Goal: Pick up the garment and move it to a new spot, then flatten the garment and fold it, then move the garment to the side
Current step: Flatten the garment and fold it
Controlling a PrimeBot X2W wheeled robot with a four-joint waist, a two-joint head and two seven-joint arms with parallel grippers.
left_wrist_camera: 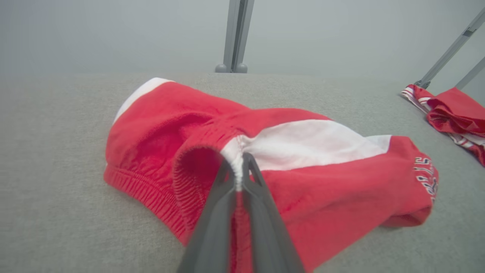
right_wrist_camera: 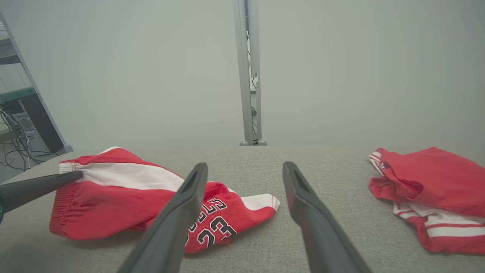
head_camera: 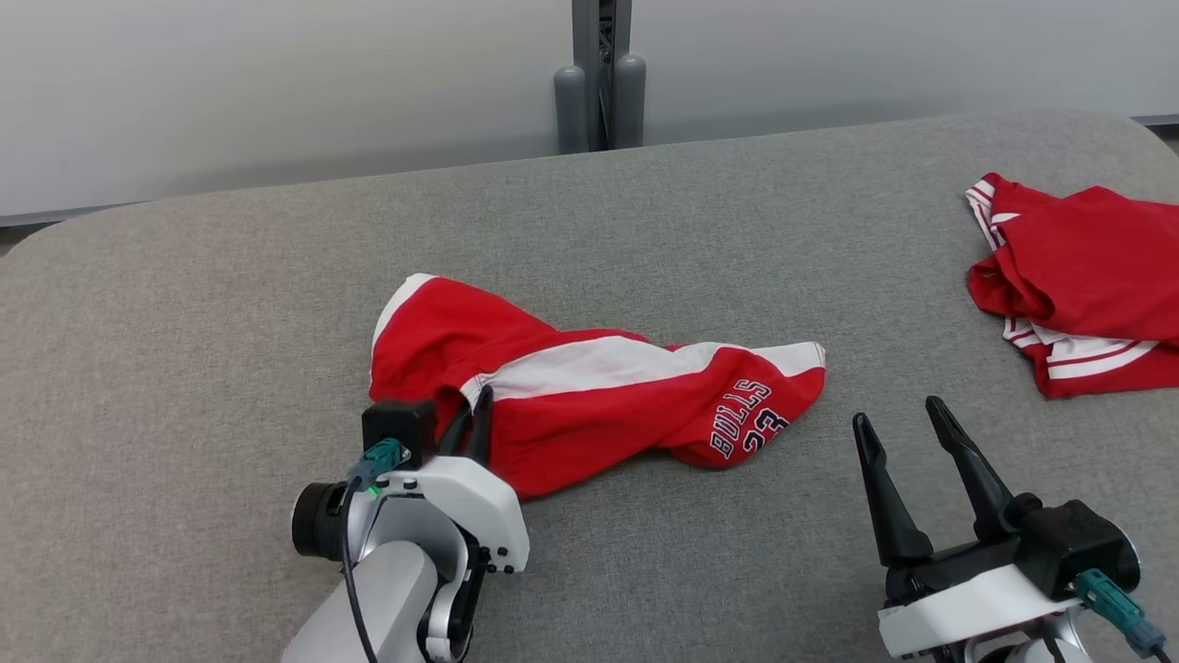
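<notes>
Two red pieces of clothing lay on the grey table [head_camera: 184, 304]. The red and white shorts [head_camera: 589, 405], with "BULLS 23" printed on one leg, lay in a bunchy heap. They were on the robot's side of the grey post [head_camera: 599, 83], almost straight in front of it.

The left claw [head_camera: 472, 414] was pressed together on the stretchy waistband of the shorts. It pinched the cloth right where the white stripe met the band. That end of the shorts was a little to the left of the post. The leg with the letters lay at the other end, a little to the right of the post.

The right claw [head_camera: 898, 412] was spread wide, with nothing between its two dark fingers. It was further to the right of the post than the shorts, near the printed leg but not touching it.

The second red garment [head_camera: 1087, 267], with thin white stripes, lay crumpled far to the right of the post, well apart from the shorts.
</notes>
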